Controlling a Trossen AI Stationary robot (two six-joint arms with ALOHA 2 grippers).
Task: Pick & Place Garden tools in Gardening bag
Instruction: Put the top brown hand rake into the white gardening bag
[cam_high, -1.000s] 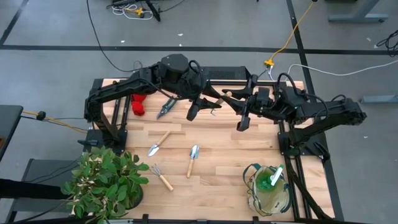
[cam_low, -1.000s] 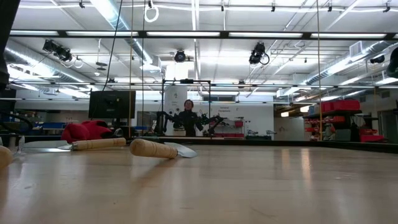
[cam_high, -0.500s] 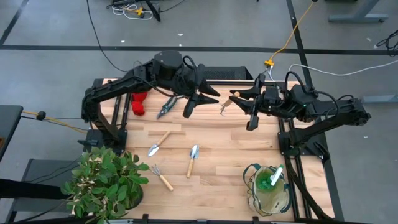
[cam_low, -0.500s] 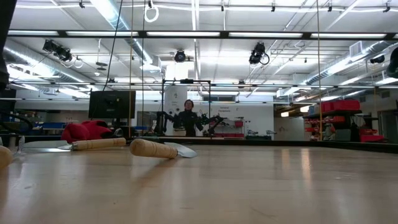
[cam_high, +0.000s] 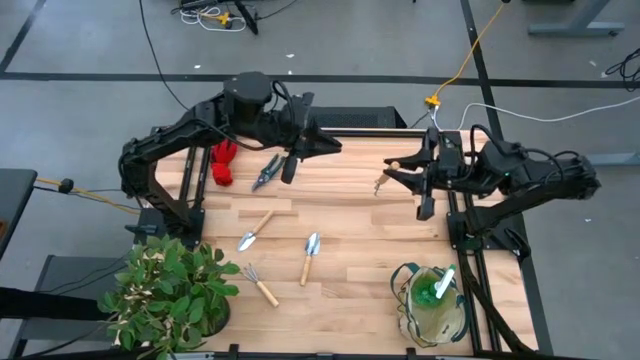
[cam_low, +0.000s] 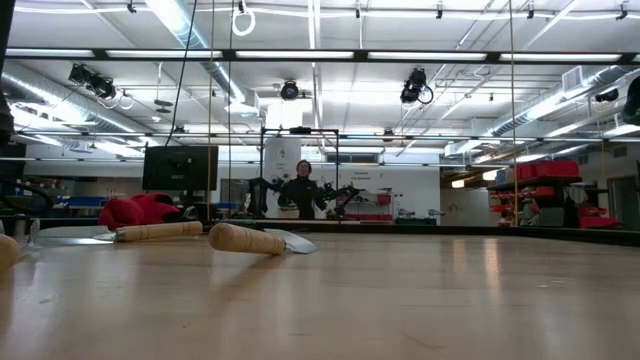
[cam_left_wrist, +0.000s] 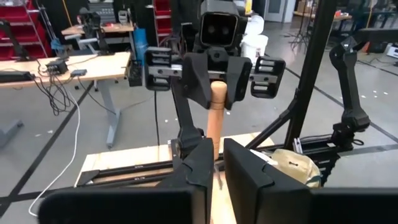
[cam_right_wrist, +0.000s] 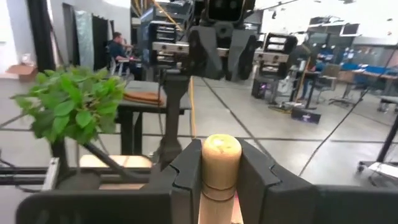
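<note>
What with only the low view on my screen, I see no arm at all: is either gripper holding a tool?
Observer: Yes. The right gripper is shut on a wooden-handled tool, held in the air.
Operator: And the left one?
Observer: The left gripper hangs over the table near the back edge, by the pruning shears.
Operator: Where is the bag?
Observer: The gardening bag stands at the opposite edge, on the right arm's side, with a green-and-white item inside.
</note>
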